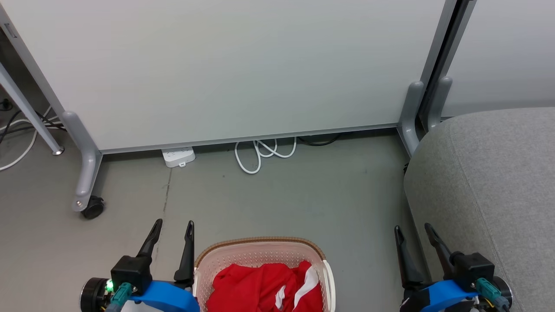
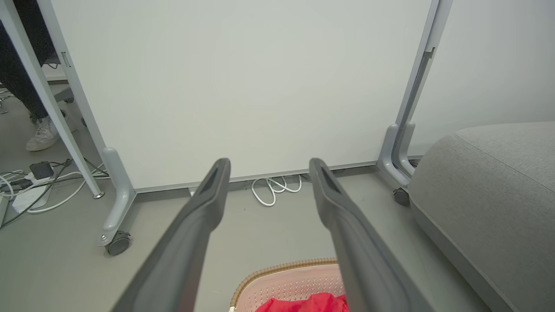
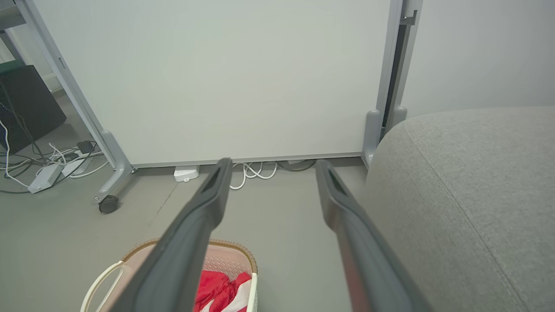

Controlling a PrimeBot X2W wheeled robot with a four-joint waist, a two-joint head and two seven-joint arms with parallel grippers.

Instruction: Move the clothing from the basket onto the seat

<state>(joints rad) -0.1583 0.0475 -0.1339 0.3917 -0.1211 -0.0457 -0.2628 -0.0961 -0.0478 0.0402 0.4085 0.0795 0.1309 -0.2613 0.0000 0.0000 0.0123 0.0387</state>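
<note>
Red fabric with white stripes: the clothing point(image 1: 264, 288), heaped inside the basket point(image 1: 260, 243) at the bottom centre of the head view, below the brown woven-look rim. Cream perforated wall of the basket tinted pink by the garments. Basket standing on the grey floor point(image 1: 303, 195), apart from the seat point(image 1: 490, 195), with a strip of bare floor between the two. Seat at the robot's right: light-grey upholstery, rounded edge, stitched seam plain in the right wrist view.

Left gripper point(image 1: 174, 222): just beside the basket's left wall, fingers pointing up the head view, spread well apart, nothing held between them. Right gripper point(image 1: 412, 226): over the floor between basket and seat, close to the seat's edge, fingers likewise parted and holding nothing. Both clear of the clothing.

Background: white partition panel point(image 1: 238, 65) on grey legs, one black castor point(image 1: 93, 208) at the left leg. White power strip point(image 1: 177, 157) and looped white cable point(image 1: 260, 157) at the panel's foot. In the left wrist view, a person's white shoe point(image 2: 41, 134) at the far left, past the panel's frame, near tangled cables.
</note>
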